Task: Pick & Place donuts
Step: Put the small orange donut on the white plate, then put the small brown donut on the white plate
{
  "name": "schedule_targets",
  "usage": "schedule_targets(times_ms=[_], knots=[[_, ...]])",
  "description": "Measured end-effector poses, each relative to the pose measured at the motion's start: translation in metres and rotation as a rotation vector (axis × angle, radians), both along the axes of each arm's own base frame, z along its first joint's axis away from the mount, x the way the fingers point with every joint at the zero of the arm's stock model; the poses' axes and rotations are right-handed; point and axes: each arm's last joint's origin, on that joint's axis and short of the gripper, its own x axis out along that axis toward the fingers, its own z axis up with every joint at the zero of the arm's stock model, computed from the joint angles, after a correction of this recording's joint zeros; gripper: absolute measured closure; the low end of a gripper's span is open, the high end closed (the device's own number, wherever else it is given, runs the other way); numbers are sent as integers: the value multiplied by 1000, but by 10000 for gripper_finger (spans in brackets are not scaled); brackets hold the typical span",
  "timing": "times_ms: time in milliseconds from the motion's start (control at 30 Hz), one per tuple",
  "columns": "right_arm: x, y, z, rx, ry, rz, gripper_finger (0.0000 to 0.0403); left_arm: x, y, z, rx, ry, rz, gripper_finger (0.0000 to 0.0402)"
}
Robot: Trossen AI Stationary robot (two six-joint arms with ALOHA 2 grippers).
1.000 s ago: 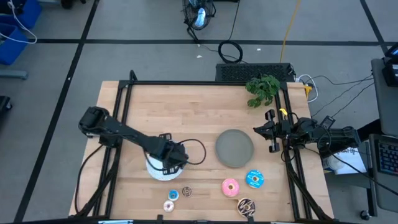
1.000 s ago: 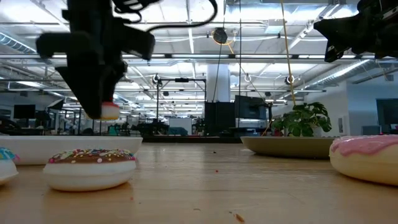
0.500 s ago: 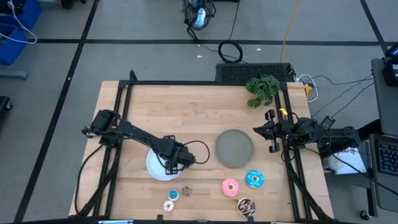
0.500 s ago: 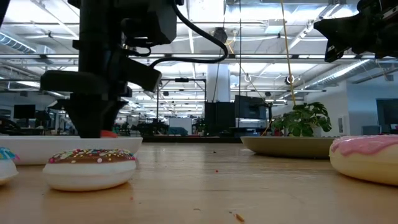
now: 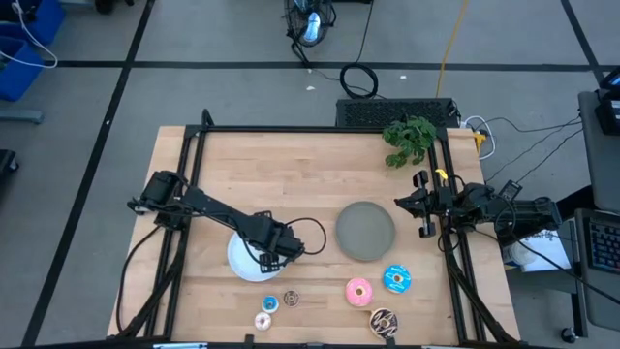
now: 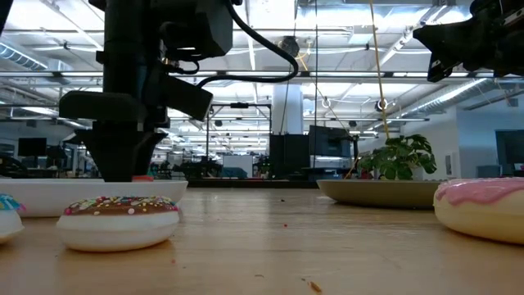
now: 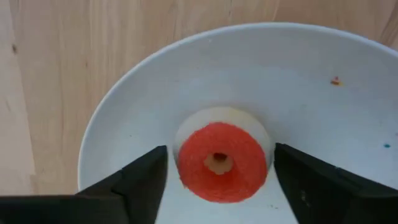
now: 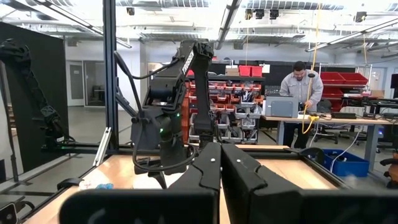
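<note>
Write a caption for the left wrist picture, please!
The left gripper has open jaws on either side of the red donut resting in the white plate.

the left gripper (image 5: pixel 263 256) is held over the white plate (image 5: pixel 240 264); six donuts (image 5: pixel 358 291) are spread below the two plates (image 5: pixel 365 230).

1. A light wooden table top (image 5: pixel 291 174), edged by a black frame (image 5: pixel 310 129), is seen from above.
2. A white plate (image 5: pixel 240 260) is set left of centre, a grey plate (image 5: pixel 365 230) right of centre.
3. Near the front edge, six donuts are laid directly on the wood: a whitish one (image 5: pixel 262 321), a small blue one (image 5: pixel 270 303), a small brown one (image 5: pixel 291 299), a pink one (image 5: pixel 358 291), a larger blue one (image 5: pixel 395 278) and a dark sprinkled one (image 5: pixel 383 321).
4. A green plant (image 5: pixel 409 138) is placed at the far right corner.
</note>
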Motion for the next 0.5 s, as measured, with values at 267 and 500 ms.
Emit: schedule_targets(times_ms=[267,500], knots=[[0,0,0,0,-1,0,403,-1,1,17,19,27,-50,15],[0,0,0,-3,-5,-1,403,7,-8,80,-19,-23,-11,14]])
